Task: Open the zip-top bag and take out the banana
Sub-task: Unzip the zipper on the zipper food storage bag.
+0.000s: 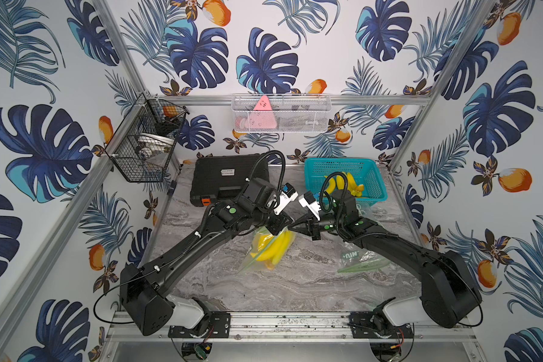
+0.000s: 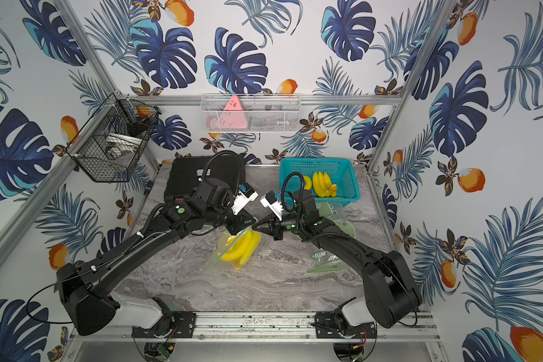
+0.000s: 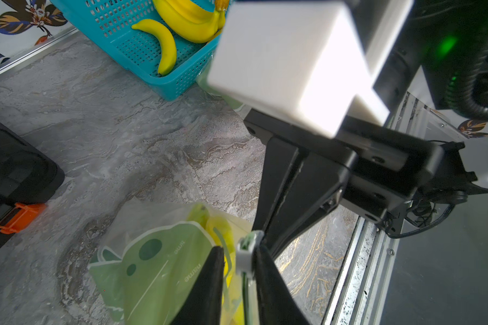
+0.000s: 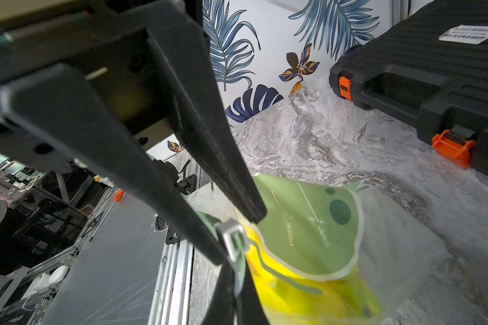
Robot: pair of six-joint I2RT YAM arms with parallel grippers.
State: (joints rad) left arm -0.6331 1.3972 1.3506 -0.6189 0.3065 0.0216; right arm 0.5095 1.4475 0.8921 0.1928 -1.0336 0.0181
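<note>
Right end effector point(image 1: 291, 226) closed; pinching zip-top bag point(image 1: 262, 255)

Robot test booth in a lab: an aluminium frame point(image 1: 201, 99) carries leaf-print wall panels point(image 1: 264, 62) around a marble-look tabletop point(image 1: 295, 282). A left arm point(image 1: 182, 254) and a right arm point(image 1: 398, 250) are bolted to a front rail point(image 1: 295, 322). Cluttered, blurred equipment racks point(image 4: 17, 180) stand outside the booth.
</note>
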